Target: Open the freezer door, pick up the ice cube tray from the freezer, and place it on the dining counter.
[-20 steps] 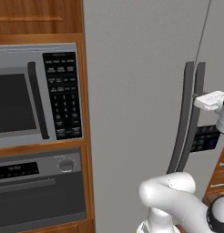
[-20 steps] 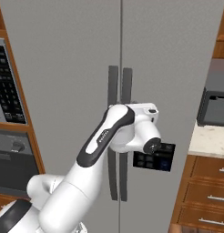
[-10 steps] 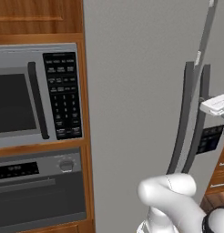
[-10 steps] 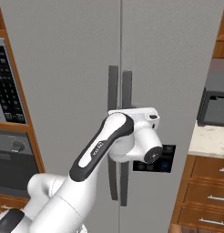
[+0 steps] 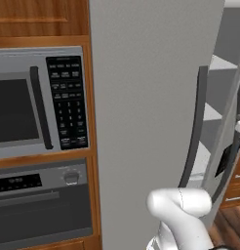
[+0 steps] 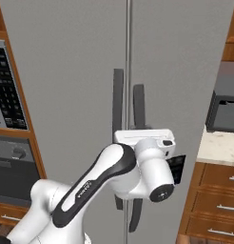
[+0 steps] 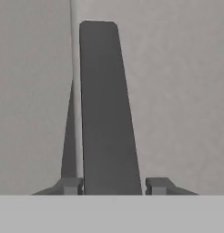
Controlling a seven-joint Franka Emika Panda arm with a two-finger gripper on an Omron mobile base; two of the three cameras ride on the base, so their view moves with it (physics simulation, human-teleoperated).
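Bracketing a dark door handle (image 7: pixel 109 113), my gripper (image 7: pixel 114 184) has one fingertip (image 7: pixel 70 185) touching it and the other a sliver off; I cannot tell if it's clamped. The door seam (image 7: pixel 73 68) runs just left. The freezer door (image 5: pixel 141 122) is plain grey, with white shelves (image 5: pixel 217 63) showing past its edge and a microwave (image 5: pixel 39 97) off to the left.

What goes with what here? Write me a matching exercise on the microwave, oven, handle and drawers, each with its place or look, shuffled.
Things:
1. microwave
2. oven
3. handle
4. drawers

Place or look:
A. directly below the microwave
B. brown wood with metal pulls
C. has a number keypad on its front
D. between the fingertips

Pairs: 1-C, 2-A, 3-D, 4-B
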